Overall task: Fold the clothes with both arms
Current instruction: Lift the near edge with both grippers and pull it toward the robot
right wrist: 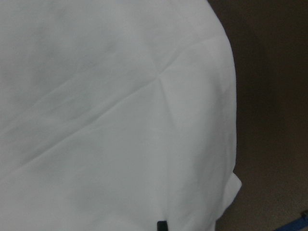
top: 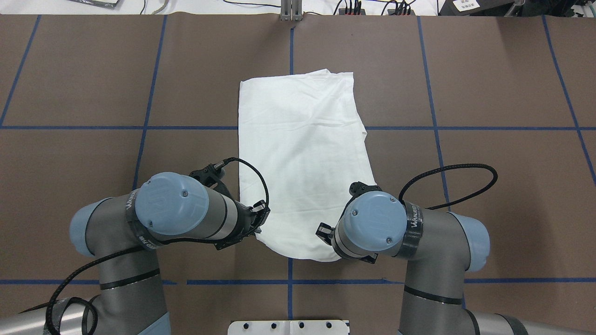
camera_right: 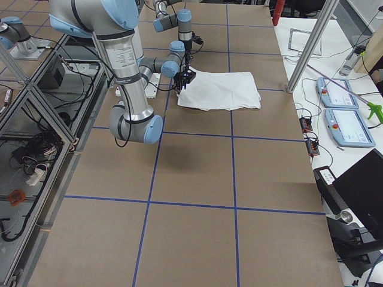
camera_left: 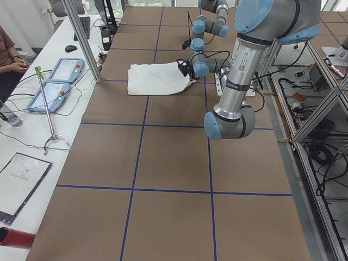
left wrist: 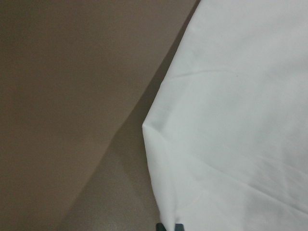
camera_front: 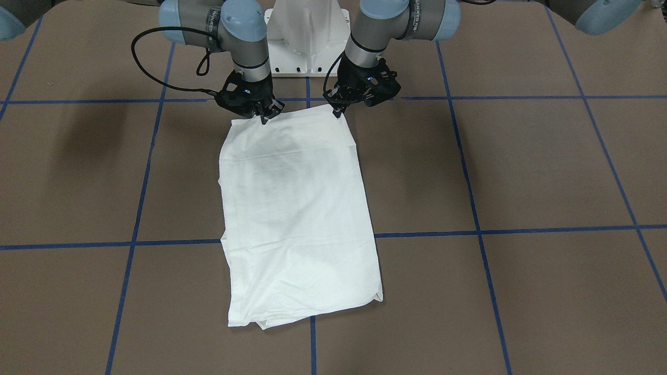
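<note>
The white shirt [camera_front: 297,208] lies on the brown table as a long folded rectangle, its text and neck label hidden. It also shows in the overhead view [top: 302,139] and the side views [camera_left: 155,79] [camera_right: 221,89]. My left gripper [camera_front: 340,110] [top: 258,223] is shut on the shirt's corner nearest the robot on my left. My right gripper [camera_front: 266,116] [top: 326,232] is shut on the other near corner. In the wrist views white cloth [left wrist: 231,120] [right wrist: 120,120] fills much of the frame, and the dark fingertips [left wrist: 168,226] [right wrist: 162,225] sit pinched at its bottom edge.
The white pedestal base [camera_front: 307,36] [top: 288,327] stands just behind the grippers. Blue tape lines [camera_front: 417,233] grid the table. Beyond the far edge are tablets [camera_left: 54,81] [camera_right: 347,119], metal poles [camera_left: 81,38] and cables.
</note>
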You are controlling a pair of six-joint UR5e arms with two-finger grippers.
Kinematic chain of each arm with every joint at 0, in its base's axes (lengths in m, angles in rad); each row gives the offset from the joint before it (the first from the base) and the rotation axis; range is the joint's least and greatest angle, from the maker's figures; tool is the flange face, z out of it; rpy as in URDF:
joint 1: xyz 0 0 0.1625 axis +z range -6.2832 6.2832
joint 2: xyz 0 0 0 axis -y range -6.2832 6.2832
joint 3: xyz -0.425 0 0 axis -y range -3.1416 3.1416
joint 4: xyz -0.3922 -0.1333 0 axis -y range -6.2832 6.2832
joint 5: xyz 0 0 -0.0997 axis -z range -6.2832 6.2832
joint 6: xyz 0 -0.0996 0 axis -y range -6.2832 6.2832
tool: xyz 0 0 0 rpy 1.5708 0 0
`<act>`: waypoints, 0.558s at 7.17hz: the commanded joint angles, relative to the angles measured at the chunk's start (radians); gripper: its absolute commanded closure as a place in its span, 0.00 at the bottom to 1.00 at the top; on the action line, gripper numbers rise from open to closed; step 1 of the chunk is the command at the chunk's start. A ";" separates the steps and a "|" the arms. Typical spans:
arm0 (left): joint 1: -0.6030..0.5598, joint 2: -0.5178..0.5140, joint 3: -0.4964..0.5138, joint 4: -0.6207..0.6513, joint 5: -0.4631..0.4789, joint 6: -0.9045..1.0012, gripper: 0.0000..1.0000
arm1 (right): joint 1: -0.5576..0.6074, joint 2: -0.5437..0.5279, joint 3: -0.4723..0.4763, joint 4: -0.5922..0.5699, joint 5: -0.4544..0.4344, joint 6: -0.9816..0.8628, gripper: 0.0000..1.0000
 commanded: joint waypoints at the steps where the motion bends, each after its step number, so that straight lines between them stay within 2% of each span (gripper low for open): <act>1: 0.024 0.054 -0.097 0.025 -0.001 -0.005 1.00 | -0.034 -0.008 0.130 -0.100 0.003 0.000 1.00; 2: 0.033 0.064 -0.159 0.075 -0.004 -0.011 1.00 | -0.040 -0.008 0.188 -0.136 0.006 0.006 1.00; 4: 0.105 0.064 -0.294 0.193 -0.030 -0.055 1.00 | -0.029 -0.008 0.265 -0.159 0.114 0.006 1.00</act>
